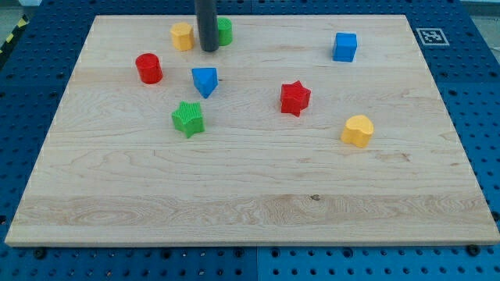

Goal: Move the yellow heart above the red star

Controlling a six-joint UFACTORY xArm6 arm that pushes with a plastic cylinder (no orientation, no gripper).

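Camera view: the yellow heart (358, 130) is located toward the board's right edge, below and right of the red star (294, 97), near it but apart. My tip (208, 50) is set down near the top edge, between a yellow block (182, 36) and a green block (224, 31), well apart from the heart. Nothing is touched by the bare rod end.

- The dark rod is held upright, entering from the view's top edge at about eleven o'clock of centre.
- My tip (208, 49) is set low, on the surface.
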